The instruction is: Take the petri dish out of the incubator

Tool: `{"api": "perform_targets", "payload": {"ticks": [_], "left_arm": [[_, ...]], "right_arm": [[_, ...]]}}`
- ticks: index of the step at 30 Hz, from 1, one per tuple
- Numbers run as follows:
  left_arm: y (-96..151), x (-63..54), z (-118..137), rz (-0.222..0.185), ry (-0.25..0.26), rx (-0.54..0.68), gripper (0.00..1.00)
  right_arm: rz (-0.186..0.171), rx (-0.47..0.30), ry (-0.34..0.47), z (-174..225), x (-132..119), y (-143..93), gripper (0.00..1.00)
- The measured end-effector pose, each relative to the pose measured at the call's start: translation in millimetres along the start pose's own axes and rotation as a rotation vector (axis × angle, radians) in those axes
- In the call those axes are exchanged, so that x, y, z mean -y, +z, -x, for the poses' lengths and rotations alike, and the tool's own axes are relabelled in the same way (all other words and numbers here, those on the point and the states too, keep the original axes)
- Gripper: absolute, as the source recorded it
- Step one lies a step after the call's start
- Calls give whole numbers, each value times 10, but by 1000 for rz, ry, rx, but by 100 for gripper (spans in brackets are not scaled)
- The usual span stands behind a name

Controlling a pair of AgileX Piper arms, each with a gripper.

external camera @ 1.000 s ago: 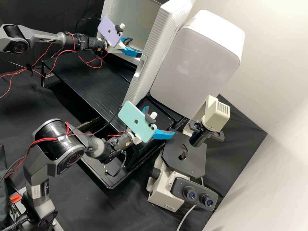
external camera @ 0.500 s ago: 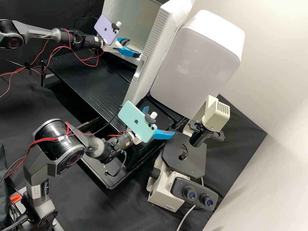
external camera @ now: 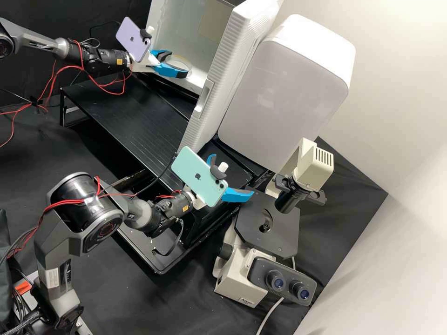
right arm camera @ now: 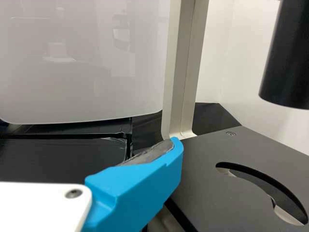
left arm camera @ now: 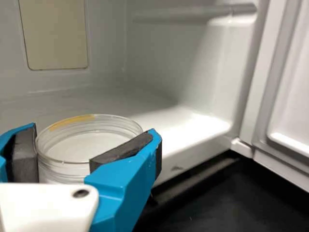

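Standing open, the incubator [external camera: 186, 32] is noted beside the microscope stage [external camera: 279, 232], near which the right gripper [external camera: 244, 194] is held; its jaws are apart. The left gripper [left arm camera: 87, 135] is clamped on the dish [left arm camera: 91, 147], found inside the incubator's front lip.

A white microscope [external camera: 235, 277] with a black stage [external camera: 279, 237] stands on the black worktop [external camera: 139, 302], just beside a low black shelf [external camera: 125, 111].
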Motion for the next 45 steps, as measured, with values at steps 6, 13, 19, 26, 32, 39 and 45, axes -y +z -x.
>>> {"api": "perform_targets", "payload": {"ticks": [6,13,19,26,32,39,45], "left_arm": [[-5,53,219,-17,9,28,0],[-17,137,383,-20,15,52,0],[2,211,565,-11,21,74,0],[17,321,846,-3,-3,81,0],[26,430,1046,-13,-47,85,0],[71,384,1278,-21,-11,123,0],[110,445,1478,-15,2,162,0]], "right_arm": [[0,0,0,0,0,0,100],[0,0,0,0,0,0,100],[0,0,0,0,0,0,100],[0,0,0,0,0,0,100],[0,0,0,0,0,0,100],[0,0,0,0,0,0,100],[0,0,0,0,0,0,100]]}}
